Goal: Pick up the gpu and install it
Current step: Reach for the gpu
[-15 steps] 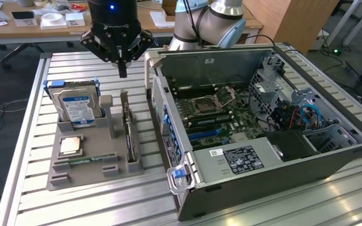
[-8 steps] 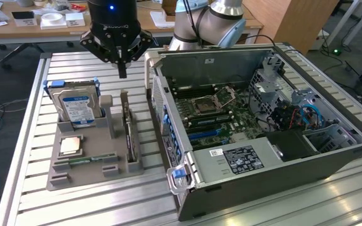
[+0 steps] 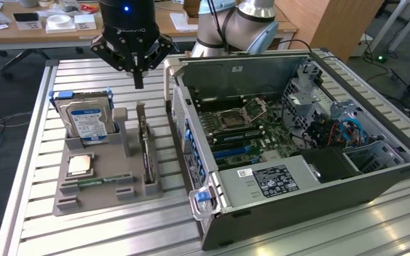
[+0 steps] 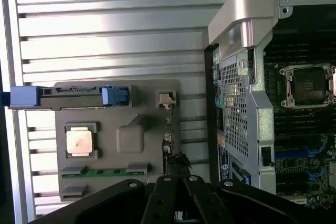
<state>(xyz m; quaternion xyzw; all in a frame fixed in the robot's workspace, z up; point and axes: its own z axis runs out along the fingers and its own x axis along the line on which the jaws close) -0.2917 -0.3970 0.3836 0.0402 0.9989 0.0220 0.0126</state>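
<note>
The gpu (image 3: 145,150) is a thin dark card standing on edge in the right slot of the grey holder tray (image 3: 105,198), on the exterior view's left. In the wrist view the gpu (image 4: 168,137) is a slim dark strip along the holder tray's (image 4: 149,124) edge. My gripper (image 3: 138,80) hangs above the far end of the card, fingers shut together into one point, holding nothing and clear of the card. Its fingertips (image 4: 176,167) sit just over the strip's end. The open computer case (image 3: 298,138) lies beside the tray, motherboard (image 3: 237,125) exposed.
In the tray stand a silver hard drive (image 3: 87,120) with blue rails, a processor chip (image 3: 80,164) and a green memory stick (image 3: 94,181). Blue card slots (image 3: 230,152) show on the motherboard. The case's handle and side wall (image 4: 241,77) rise close to the tray. A cluttered desk (image 3: 55,24) stands behind.
</note>
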